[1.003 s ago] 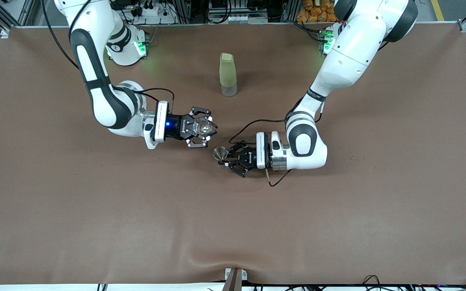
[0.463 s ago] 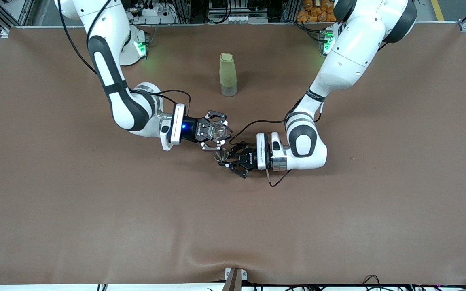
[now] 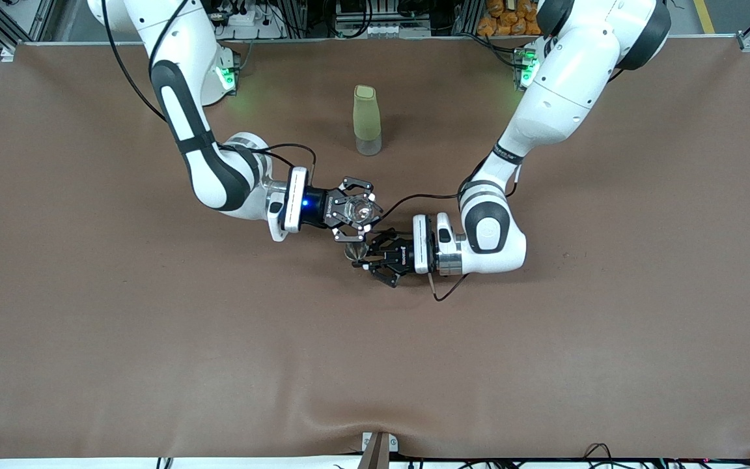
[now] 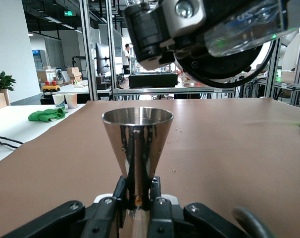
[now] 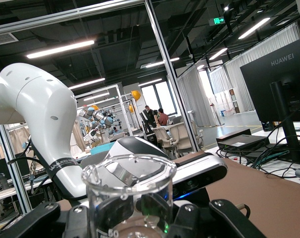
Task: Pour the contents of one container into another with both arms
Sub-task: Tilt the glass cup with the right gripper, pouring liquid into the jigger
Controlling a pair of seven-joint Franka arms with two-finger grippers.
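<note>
My right gripper (image 3: 357,212) is shut on a clear glass beaker (image 3: 357,210), which it holds upright above the table. In the right wrist view the beaker (image 5: 130,196) fills the space between the fingers (image 5: 98,225). My left gripper (image 3: 367,255) is shut on the narrow base of a polished steel cone cup (image 3: 353,252) that stands with its mouth up. The left wrist view shows that cup (image 4: 136,141) gripped low by my left gripper (image 4: 136,192), with the right gripper's body (image 4: 209,39) hanging just above. The beaker is over the cup's edge that lies toward the robots' bases.
A tall olive-green bottle (image 3: 366,120) with a clear base stands upright on the brown table cloth (image 3: 153,339), closer to the robots' bases than both grippers. A metal bracket (image 3: 377,449) sits at the table's front edge. A black cable (image 3: 443,290) loops by the left wrist.
The right arm has carried the beaker toward the left arm's end of the table, from apart to right above the steel cup. The left arm has stayed still.
</note>
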